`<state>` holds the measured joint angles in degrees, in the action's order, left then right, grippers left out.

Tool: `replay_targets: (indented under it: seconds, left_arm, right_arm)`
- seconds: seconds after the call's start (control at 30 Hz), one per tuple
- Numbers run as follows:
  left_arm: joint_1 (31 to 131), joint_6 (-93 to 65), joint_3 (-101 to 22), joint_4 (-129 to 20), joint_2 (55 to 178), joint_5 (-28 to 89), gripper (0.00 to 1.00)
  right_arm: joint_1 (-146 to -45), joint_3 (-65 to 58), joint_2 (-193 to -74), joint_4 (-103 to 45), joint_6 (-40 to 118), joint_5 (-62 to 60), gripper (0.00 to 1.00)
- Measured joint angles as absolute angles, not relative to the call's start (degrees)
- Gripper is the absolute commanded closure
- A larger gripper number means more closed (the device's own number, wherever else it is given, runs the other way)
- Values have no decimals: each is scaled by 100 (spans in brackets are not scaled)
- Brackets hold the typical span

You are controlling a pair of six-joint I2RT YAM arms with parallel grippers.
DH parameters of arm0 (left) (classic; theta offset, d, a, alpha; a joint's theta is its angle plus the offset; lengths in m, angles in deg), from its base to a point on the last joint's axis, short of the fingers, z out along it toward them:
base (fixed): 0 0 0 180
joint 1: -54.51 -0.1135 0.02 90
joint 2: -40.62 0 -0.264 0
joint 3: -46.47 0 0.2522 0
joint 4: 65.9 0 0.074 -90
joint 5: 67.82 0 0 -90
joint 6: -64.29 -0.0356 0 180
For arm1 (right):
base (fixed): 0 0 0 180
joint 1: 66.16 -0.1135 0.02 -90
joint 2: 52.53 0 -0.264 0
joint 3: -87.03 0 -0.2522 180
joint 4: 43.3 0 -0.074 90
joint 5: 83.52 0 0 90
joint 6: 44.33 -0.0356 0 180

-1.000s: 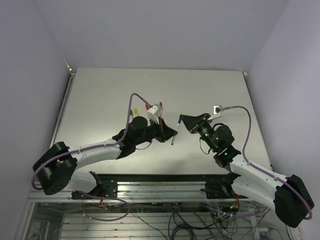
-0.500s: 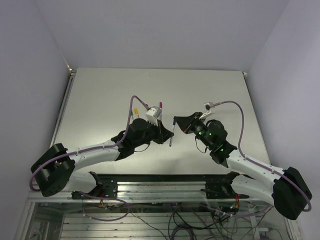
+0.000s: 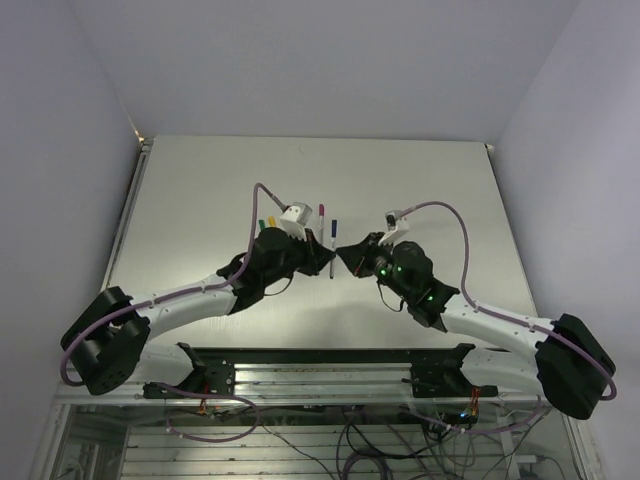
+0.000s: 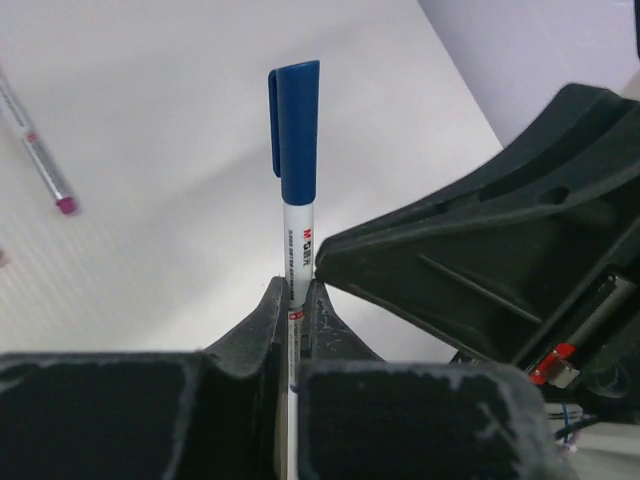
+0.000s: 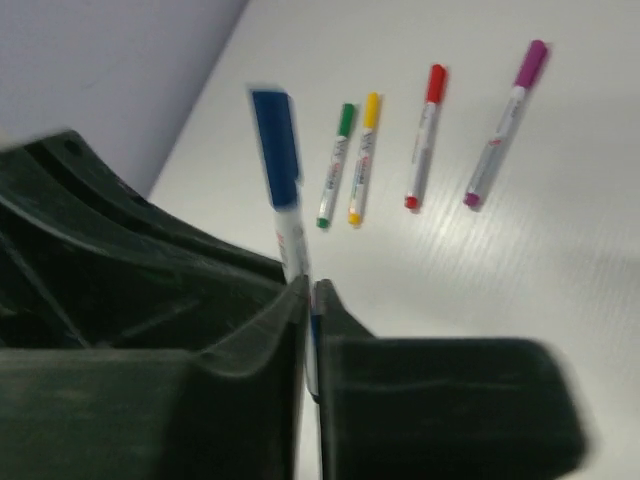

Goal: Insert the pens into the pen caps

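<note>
The blue pen [image 3: 333, 246] hangs above the table between both grippers, with the blue cap [image 4: 297, 128] seated on its far end. My left gripper [image 4: 296, 292] is shut on the grey-white barrel below the cap. My right gripper [image 5: 310, 292] is shut on the same pen [image 5: 290, 232] from the opposite side, on the barrel just below the cap. In the top view the left gripper [image 3: 326, 262] and right gripper [image 3: 342, 254] nearly touch. The green pen [image 5: 335, 165], yellow pen [image 5: 360, 158], red pen [image 5: 425, 135] and purple pen [image 5: 505, 125] lie capped on the table.
The four capped pens lie in a row just beyond the left gripper, the purple one [image 3: 321, 215] nearest the blue pen. The right gripper's black body [image 4: 480, 270] fills the right of the left wrist view. A purple cable [image 3: 262, 200] loops above the left wrist.
Both arms have moved left, the left one farther from the bases and the right one nearer, and the right gripper has closed in on the left one. The blue cap still sits on the pen.
</note>
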<state>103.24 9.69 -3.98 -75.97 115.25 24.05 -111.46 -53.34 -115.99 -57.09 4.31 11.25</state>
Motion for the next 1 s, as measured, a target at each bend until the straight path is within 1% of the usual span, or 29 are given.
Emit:
replay_targets:
  seconds: [0.07,0.17,0.23,0.33,0.53,0.63,0.83,1.0]
  left_arm:
    - [10236,978,-405,-7632,11521,2335,93]
    - [10217,993,-468,-8059,11435,2241,93]
    - [10217,1024,-486,-8284,11311,2200,93]
    - [10217,1074,-444,-8365,11125,2066,93]
    - [10166,1258,-219,-7901,10885,1492,93]
    - [9985,1384,-90,-7549,10878,1297,93]
    - [9366,1507,-66,-7057,11250,1164,93]
    - [9050,1502,-337,-6633,11973,1102,92]
  right_arm:
    - [-11150,-5310,-11689,-5657,433,1167,100]
    - [-11255,-5321,-11816,-5189,446,1123,99]
    - [-11312,-5319,-11853,-4935,464,1195,94]
    - [-11317,-5273,-11785,-4717,514,1484,91]
    - [-11317,-5079,-11442,-4498,608,2133,89]
    - [-11317,-5074,-11254,-4347,603,2419,89]
    - [-11317,-5118,-10959,-3919,448,2863,89]
    - [-11317,-5223,-10681,-3552,280,3165,89]
